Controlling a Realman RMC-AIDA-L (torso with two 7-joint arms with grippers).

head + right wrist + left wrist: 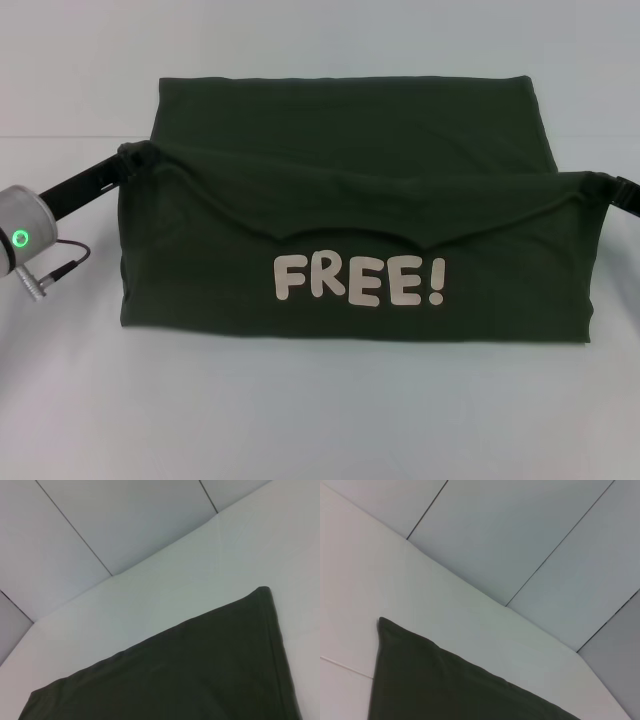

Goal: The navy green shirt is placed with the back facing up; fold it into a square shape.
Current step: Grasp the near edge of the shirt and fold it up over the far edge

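I have the navy green shirt (350, 200) spread across the white table (320, 420), and both arms are lifting its near portion up so that it hangs as a curtain with the pale "FREE!" lettering (358, 280) facing me. The far half of the shirt lies flat on the table behind that raised flap. The left gripper (135, 156) is at the flap's left upper corner, and the right gripper (598, 186) is at its right upper corner. Each is clenched on a bunched corner of the shirt, as far as I can judge from the cloth gathering and the taut, sagging top edge strung between them; the fingers themselves are buried in fabric.

My wrist cameras only give me dark cloth, the table and the wall panels (520, 535) beyond, so they do not confirm the grip.

I read this as the middle of a lengthwise fold: the near half is raised and about to be let go. Next I need to open both grippers and release the corners close to where they are now.
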